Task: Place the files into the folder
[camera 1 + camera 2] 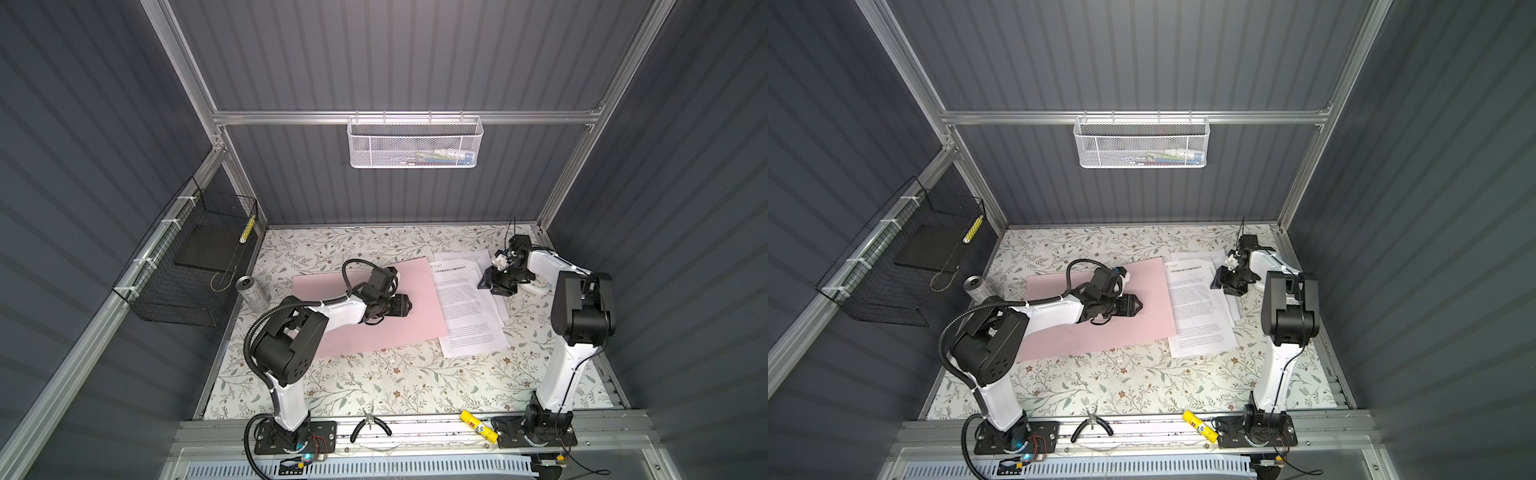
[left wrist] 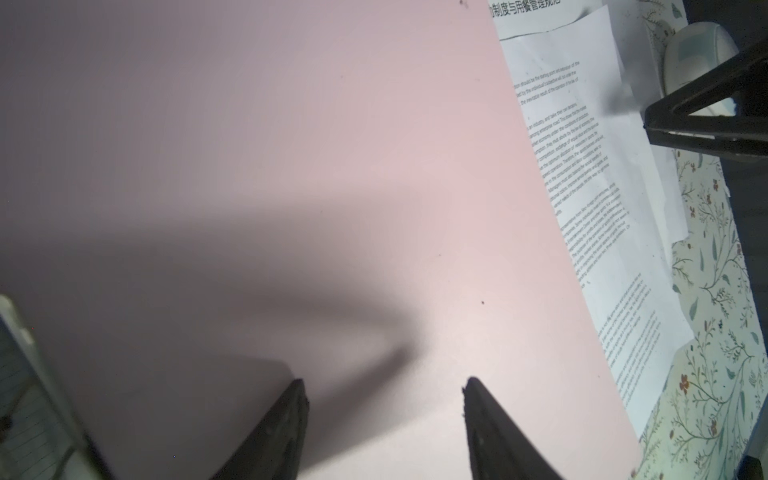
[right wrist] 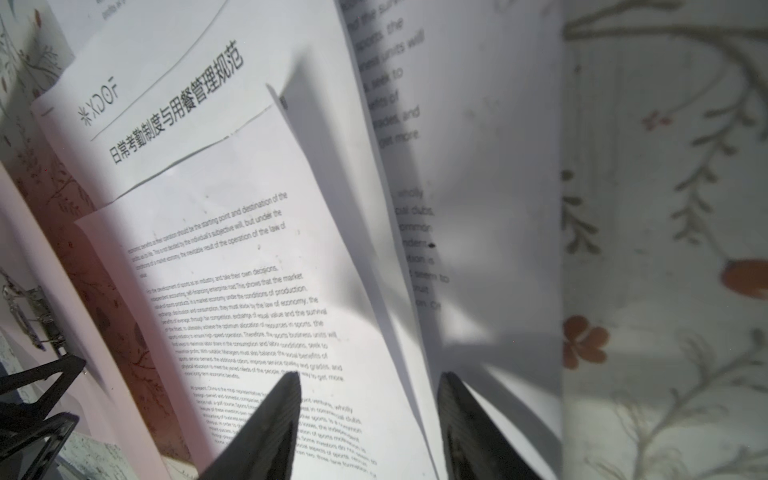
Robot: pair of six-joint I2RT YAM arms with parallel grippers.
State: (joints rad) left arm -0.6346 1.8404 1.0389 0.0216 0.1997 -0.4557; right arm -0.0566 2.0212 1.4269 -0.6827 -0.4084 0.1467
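Worktable with a floral cloth [image 1: 374,386], seen from above. The folder [image 1: 395,336] – pale pink, opened out flat – lies mid-table and serves as landmark. The files [image 1: 465,307], loosely fanned white printed sheets with one bold heading uppermost, lie just right of the folder; in the left wrist view the folder's edge covers the starts of their text lines.

Left of the folder stands a silver can [image 1: 253,293], and beyond it a black wire basket [image 1: 187,266] hangs on the side frame. A white mesh basket [image 1: 415,141] hangs on the back rail. Pliers [image 1: 370,428] and a yellow tube [image 1: 478,426] lie on the front rail. A white rounded object [image 1: 536,286] sits right of the files.

The left arm bends low at the elbow, its forearm stretched across the folder. The left gripper [image 1: 405,309] points toward the files, its jaws partly apart and empty over bare pink card.

The right arm rises upright, elbow high, wrist folded downward. The right gripper [image 3: 368,376] hangs over the files, its jaws partly apart. The top sheet's raised edge runs between them, and contact cannot be told.
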